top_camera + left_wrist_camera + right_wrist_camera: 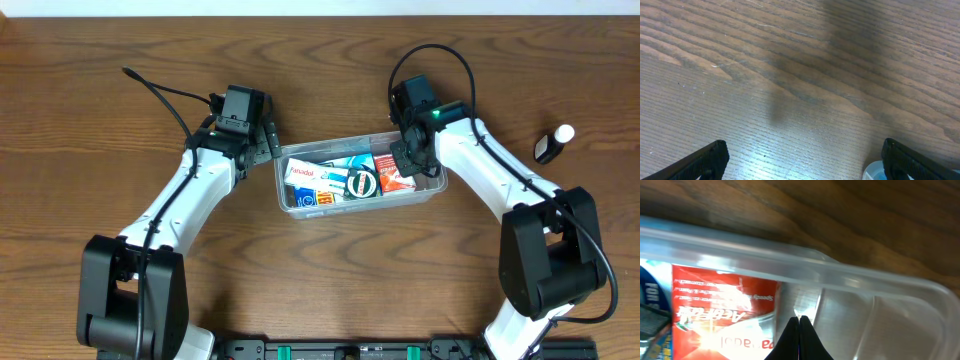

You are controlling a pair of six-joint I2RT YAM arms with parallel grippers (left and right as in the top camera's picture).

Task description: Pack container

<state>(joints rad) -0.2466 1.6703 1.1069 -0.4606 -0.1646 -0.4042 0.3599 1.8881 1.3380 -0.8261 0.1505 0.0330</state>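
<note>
**Black fingers, clear tub: table holdings**

Right gripper (799,323): jaws closed tip to tip, with nothing seen between them. The tips sit inside the container (790,265), at its right end, just beside a red box (725,305) with white lettering that lies flat on the tub's floor.

Left gripper (802,150): jaws spread wide and holding nothing, with bare wooden table (790,75) between the two fingers. A pale corner of the tub shows by the right finger. From above, this gripper stands just off the tub's far left corner; whether it touches the rim cannot be told.

Container, clear plastic, rectangular, with rounded corners: it stands upright at the middle of the table between the two arms, long side running left to right. Contents, left to right:
- white box (303,175) with a red label
- blue packets (335,165)
- round dark green and white item (362,180)
- the red box

Small dark bottle (553,143) with a white cap: it lies on the table at the right, well apart from the tub.
</note>
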